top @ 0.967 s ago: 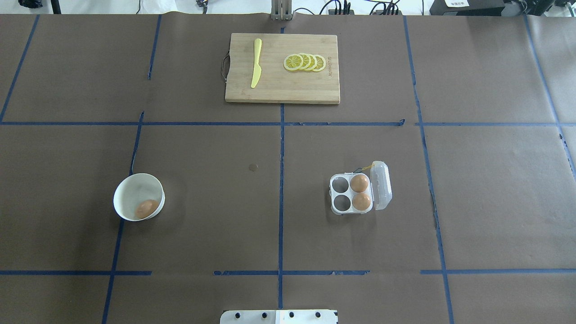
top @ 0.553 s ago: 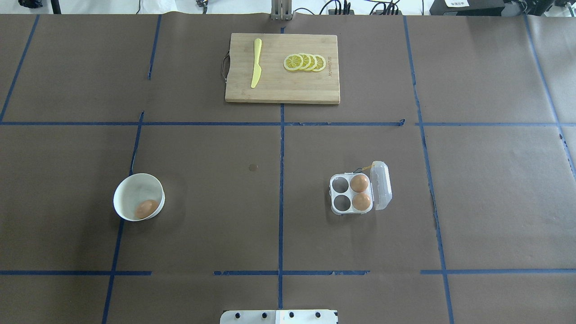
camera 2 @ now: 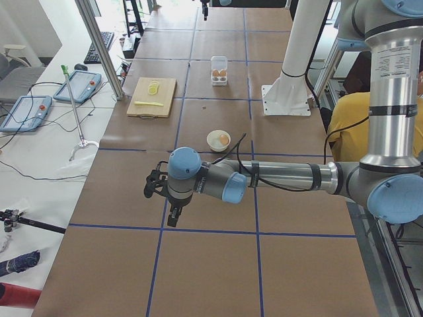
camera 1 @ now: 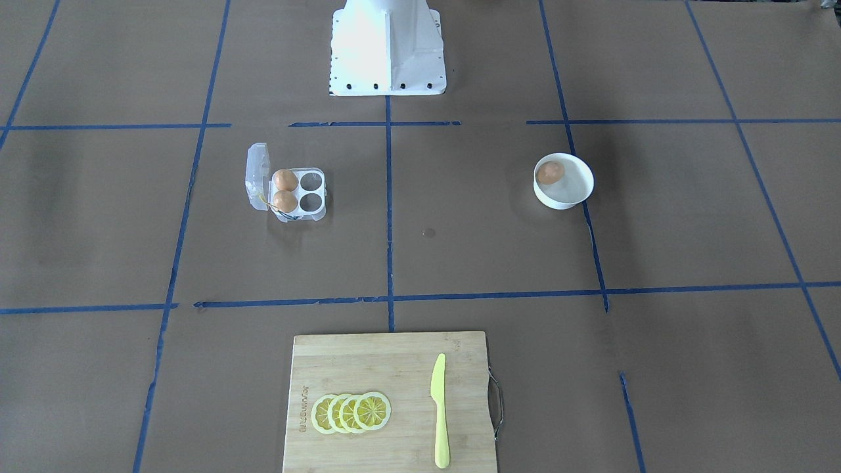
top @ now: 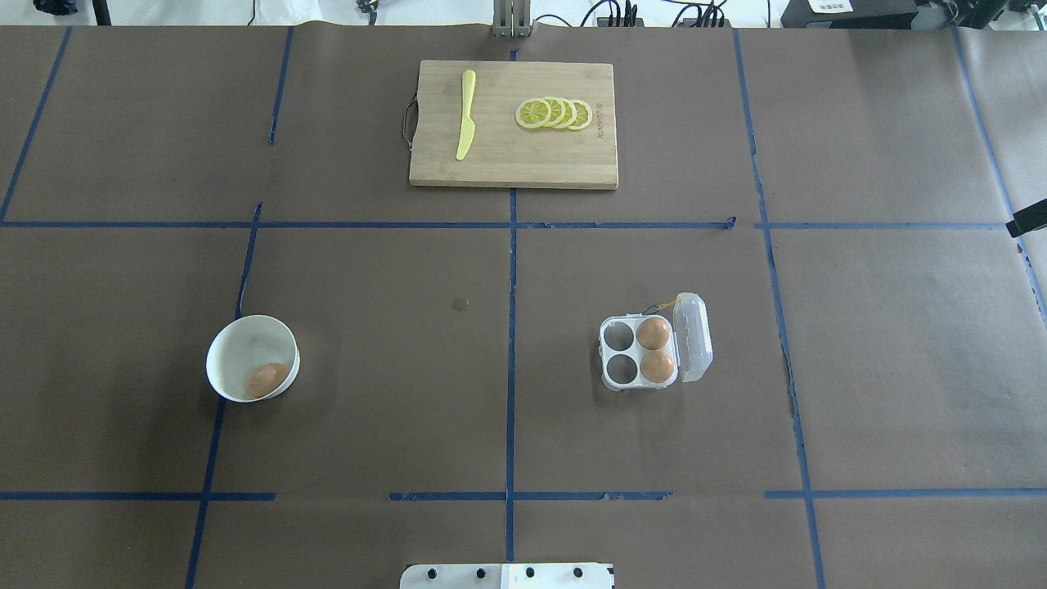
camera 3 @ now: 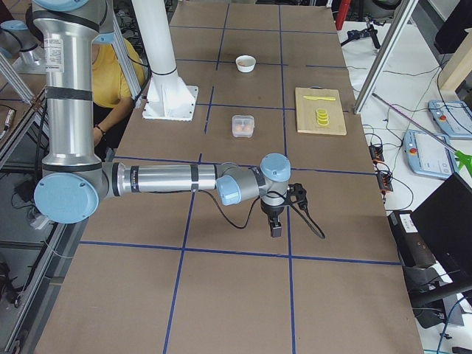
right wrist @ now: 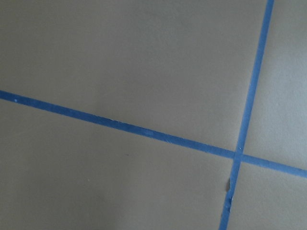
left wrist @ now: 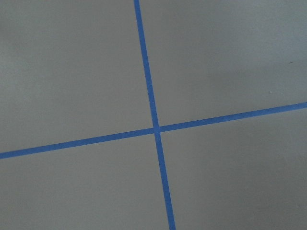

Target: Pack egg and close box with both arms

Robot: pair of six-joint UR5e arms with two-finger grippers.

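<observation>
Around the box [top: 694, 339], brown paper [top: 368, 393] with a blue tape grid [top: 511, 270].

There are three brown eggs: one egg [top: 266, 379] lies in the single white bowl [top: 243, 342], and two, a farther egg [top: 653, 333] and a nearer egg [top: 657, 366], sit in the one clear box [top: 694, 335], which has four cups (two filled, two empty). One wooden cutting board [top: 507, 168] carries one yellow knife [top: 466, 114] and four overlapping lemon slices [top: 554, 113]. Two robot arms show in the side views, the left arm [camera 2: 284, 177] and the right arm [camera 3: 162, 179], along with one white pedestal base [camera 1: 387, 52] and one person in a yellow shirt [camera 3: 118, 74].
</observation>
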